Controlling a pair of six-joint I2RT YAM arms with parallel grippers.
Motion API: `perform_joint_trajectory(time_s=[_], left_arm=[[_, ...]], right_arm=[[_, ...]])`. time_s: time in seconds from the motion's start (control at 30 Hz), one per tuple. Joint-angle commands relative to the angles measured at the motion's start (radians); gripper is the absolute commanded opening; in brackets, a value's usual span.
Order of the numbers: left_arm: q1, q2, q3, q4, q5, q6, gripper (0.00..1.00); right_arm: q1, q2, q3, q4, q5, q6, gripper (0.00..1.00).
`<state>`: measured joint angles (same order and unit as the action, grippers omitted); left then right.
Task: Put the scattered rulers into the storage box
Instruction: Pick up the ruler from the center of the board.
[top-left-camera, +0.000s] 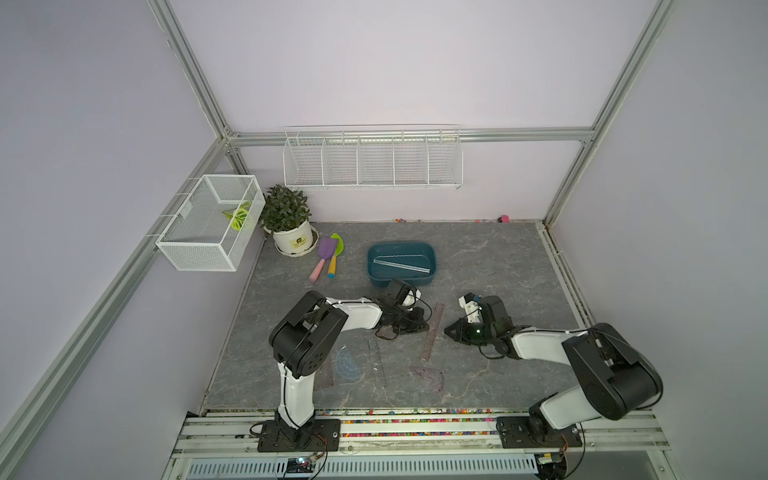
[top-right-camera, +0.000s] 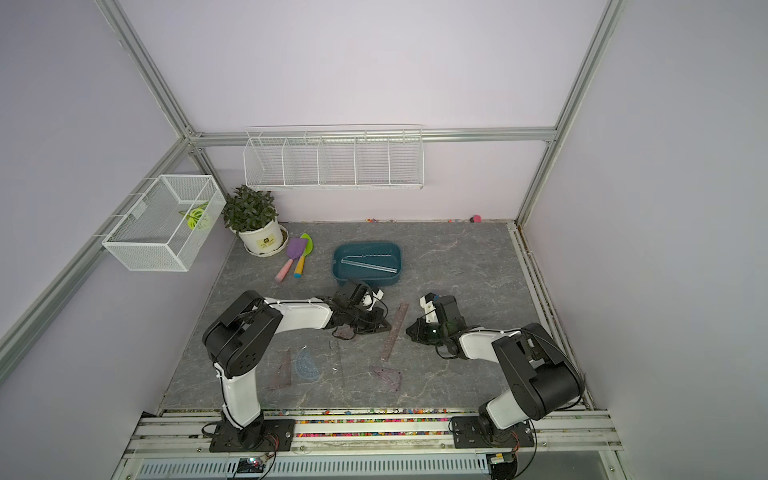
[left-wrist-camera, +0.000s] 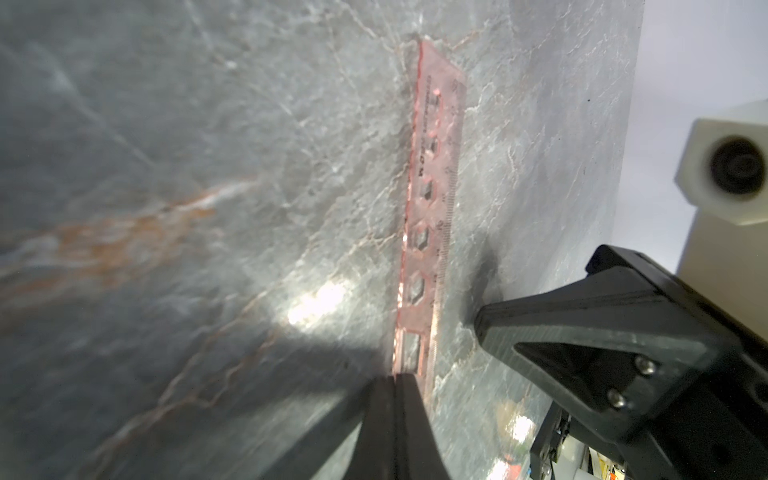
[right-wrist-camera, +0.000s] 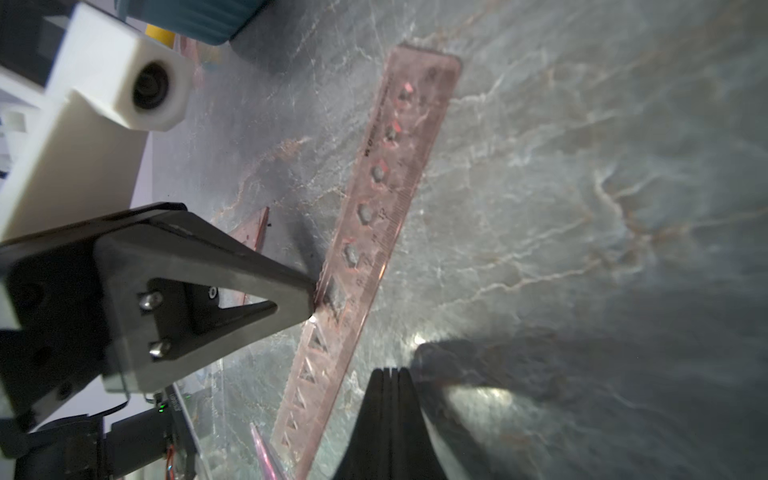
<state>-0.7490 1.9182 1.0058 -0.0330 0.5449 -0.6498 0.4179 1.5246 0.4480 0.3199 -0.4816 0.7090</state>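
A long brownish-pink straight ruler (top-left-camera: 433, 332) (top-right-camera: 395, 330) lies flat on the grey table between my two grippers. My left gripper (top-left-camera: 427, 328) (left-wrist-camera: 395, 376) is shut on the ruler's (left-wrist-camera: 432, 199) edge, holding it. My right gripper (top-left-camera: 446, 331) (right-wrist-camera: 390, 370) is shut and empty, its tip just beside the ruler's (right-wrist-camera: 390, 187) other edge. The teal storage box (top-left-camera: 374, 278) stands behind them with clear straight rulers (top-left-camera: 401, 264) inside. Nearer the front lie a bluish protractor (top-left-camera: 348, 365), a clear strip (top-left-camera: 378, 361) and a purplish triangle (top-left-camera: 428, 376).
A potted plant (top-left-camera: 291, 239) and two toy shovels (top-left-camera: 328, 254) stand at the back left. A white mesh basket (top-left-camera: 208, 226) hangs on the left wall. A long wire rack (top-left-camera: 372, 160) hangs on the back wall. Another brownish ruler (top-right-camera: 281, 372) lies by the left arm.
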Motion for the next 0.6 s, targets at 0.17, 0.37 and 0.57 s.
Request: perform_joint_trajectory(time_s=[0.17, 0.37, 0.57], left_arm=[[0.009, -0.046, -0.017, 0.004, -0.033, -0.023, 0.0], [0.021, -0.075, -0.019, 0.02, -0.03, -0.032, 0.0], [0.028, -0.097, -0.028, 0.04, -0.028, -0.044, 0.0]], right_arm=[[-0.028, 0.016, -0.02, 0.111, -0.087, 0.083, 0.03], [-0.045, -0.023, -0.008, 0.062, -0.084, 0.065, 0.04], [-0.048, -0.04, 0.0, 0.056, -0.089, 0.073, 0.04]])
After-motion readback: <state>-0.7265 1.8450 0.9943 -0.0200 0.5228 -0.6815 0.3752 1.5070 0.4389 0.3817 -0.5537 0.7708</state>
